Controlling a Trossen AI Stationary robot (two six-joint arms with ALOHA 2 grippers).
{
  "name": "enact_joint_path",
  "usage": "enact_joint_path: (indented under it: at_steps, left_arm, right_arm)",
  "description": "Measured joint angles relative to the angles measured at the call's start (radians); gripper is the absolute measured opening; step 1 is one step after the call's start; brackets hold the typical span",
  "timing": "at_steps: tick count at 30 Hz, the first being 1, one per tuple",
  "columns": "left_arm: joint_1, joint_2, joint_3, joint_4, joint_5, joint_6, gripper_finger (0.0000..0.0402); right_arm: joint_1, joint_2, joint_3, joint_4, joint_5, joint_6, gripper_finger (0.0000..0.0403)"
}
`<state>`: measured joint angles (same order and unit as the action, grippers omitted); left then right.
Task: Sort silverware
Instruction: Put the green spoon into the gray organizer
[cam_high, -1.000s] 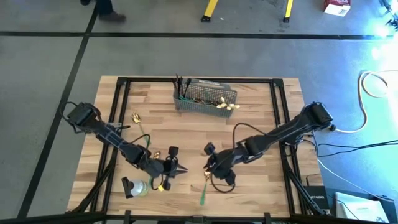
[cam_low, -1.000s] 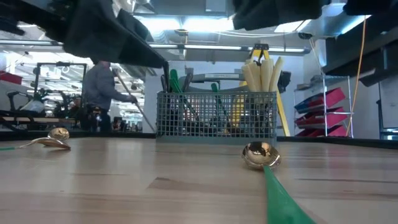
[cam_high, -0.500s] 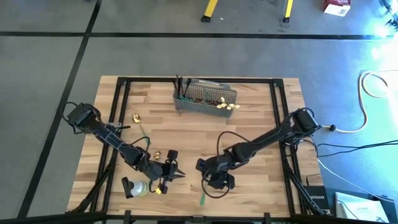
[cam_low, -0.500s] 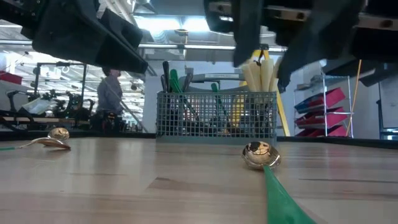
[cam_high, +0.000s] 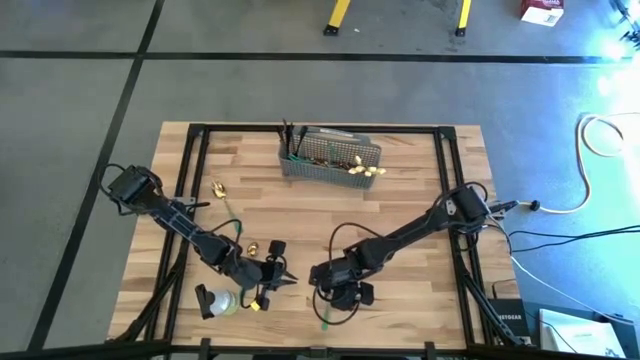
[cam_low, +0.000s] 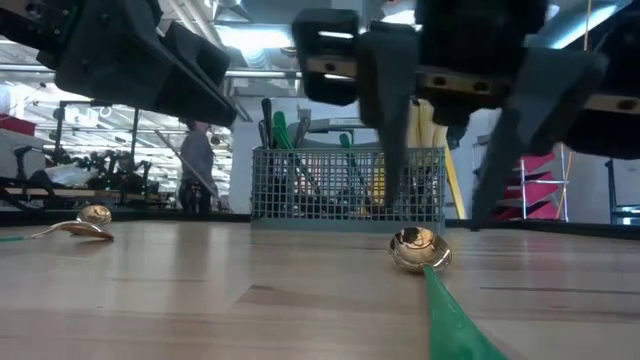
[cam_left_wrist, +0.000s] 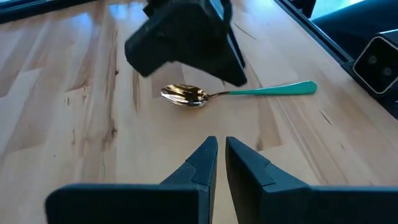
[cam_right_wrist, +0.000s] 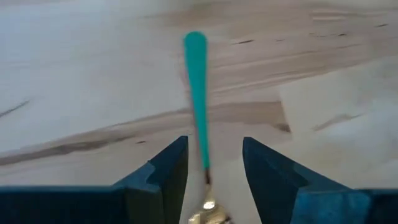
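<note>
A gold spoon with a green handle (cam_right_wrist: 197, 93) lies flat on the wooden table near its front edge; its bowl (cam_low: 419, 248) points toward the far side. My right gripper (cam_right_wrist: 214, 168) hangs open just above the spoon. Its fingers stand on either side of the neck and touch nothing. It hides the bowl in the high view, where only the handle (cam_high: 325, 315) shows. My left gripper (cam_left_wrist: 221, 155) hovers shut a little to the left of the spoon and holds nothing. A second gold spoon (cam_high: 218, 189) lies at the far left.
A grey wire mesh basket (cam_high: 331, 156) stands at the far middle with dark forks, green handles and cream-handled knives upright in it (cam_low: 348, 185). Bare wood lies between the basket and the two grippers. A person walks in the room behind the table (cam_low: 198, 165).
My right gripper has come down and toward the table's near left, rolling as it went. It now stands low over the green-handled spoon with a finger on each side. The spoon has not moved.
</note>
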<state>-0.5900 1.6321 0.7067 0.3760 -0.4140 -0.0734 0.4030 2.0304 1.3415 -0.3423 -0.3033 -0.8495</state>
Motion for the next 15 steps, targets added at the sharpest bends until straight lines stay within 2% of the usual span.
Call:
enact_joint_path:
  at_steps: [5,15]
  left_arm:
    - [0.005,0.0,0.0,-0.008,0.0,-0.003,0.0018]
    - [0.011,0.0,0.0,-0.009,0.0,-0.003,0.0018]
  right_arm:
    - [-0.015,0.046,0.027,0.0,-0.025,-0.012,0.0133]
    - [-0.025,0.081,0.028,-0.037,-0.032,-0.019,0.0077]
